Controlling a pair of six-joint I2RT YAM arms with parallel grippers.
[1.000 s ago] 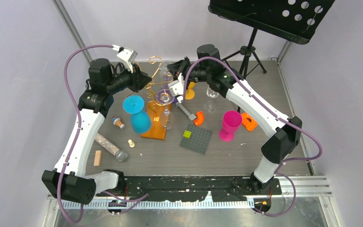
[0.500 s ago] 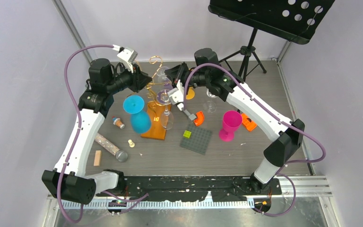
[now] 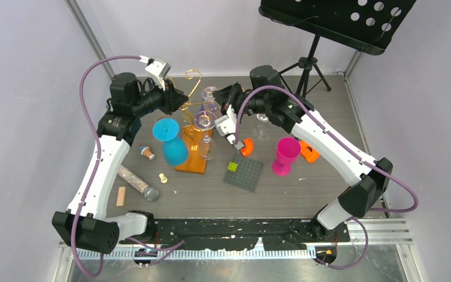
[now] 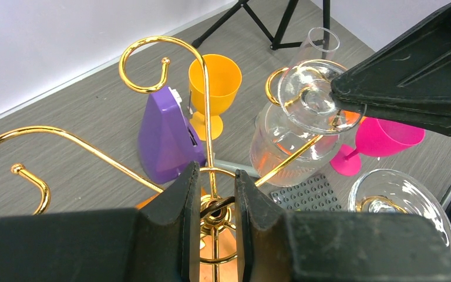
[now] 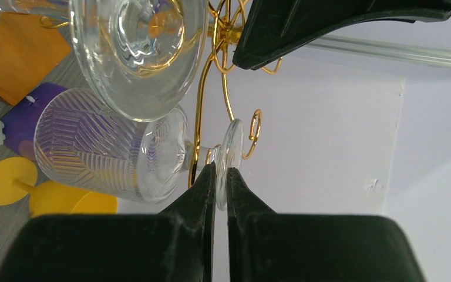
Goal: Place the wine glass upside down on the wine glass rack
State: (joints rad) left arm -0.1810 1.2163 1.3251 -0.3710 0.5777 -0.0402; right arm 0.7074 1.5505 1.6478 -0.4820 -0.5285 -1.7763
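Note:
The wine glass rack is gold wire with scroll arms on an orange base. My left gripper is shut on the rack's central hub at the top of the stem. My right gripper is shut on the flat foot of a clear wine glass. The glass is upside down, its ribbed bowl hanging low, its stem by a gold arm. Its foot sits at a scroll end. A second clear glass and a blue glass hang on the rack.
A pink goblet, orange pieces, a grey studded plate and another clear glass lie right of the rack. A yellow goblet and purple block stand behind it. The black music stand is far right.
My right arm has shifted a little to the right and to the front with the clear glass in it, so the glass's foot now shows by the rack's top. The left arm has not moved.

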